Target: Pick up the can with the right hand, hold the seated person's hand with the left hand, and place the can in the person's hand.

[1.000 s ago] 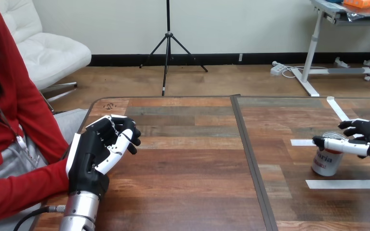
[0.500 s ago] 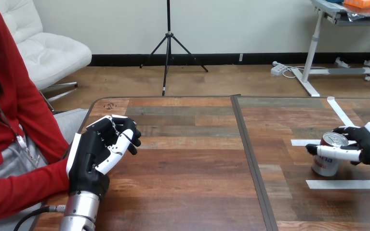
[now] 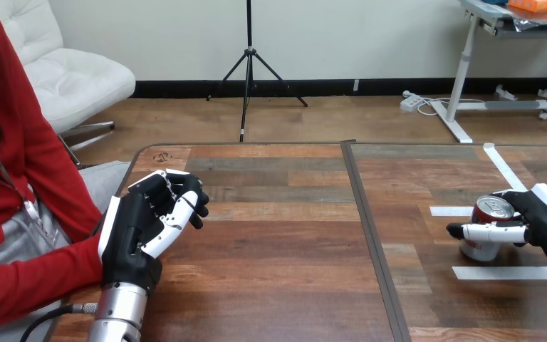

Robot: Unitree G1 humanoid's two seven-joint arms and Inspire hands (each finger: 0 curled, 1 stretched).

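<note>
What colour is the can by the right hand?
The can is white with red print; head view.

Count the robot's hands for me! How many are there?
2. The left hand is above the table's left side, fingers curled and empty. The right hand is at the right, fingers open round the can.

Black, white-shelled left hand (image 3: 137, 229), silver forearm (image 3: 117, 317)

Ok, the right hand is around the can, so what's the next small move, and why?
Probably close the fingers on the can. The right hand has its thumb across the can's front and fingers behind it, but the grip isn't closed yet; the can stands upright, its base on the table. The left hand is curled, holding nothing.
</note>
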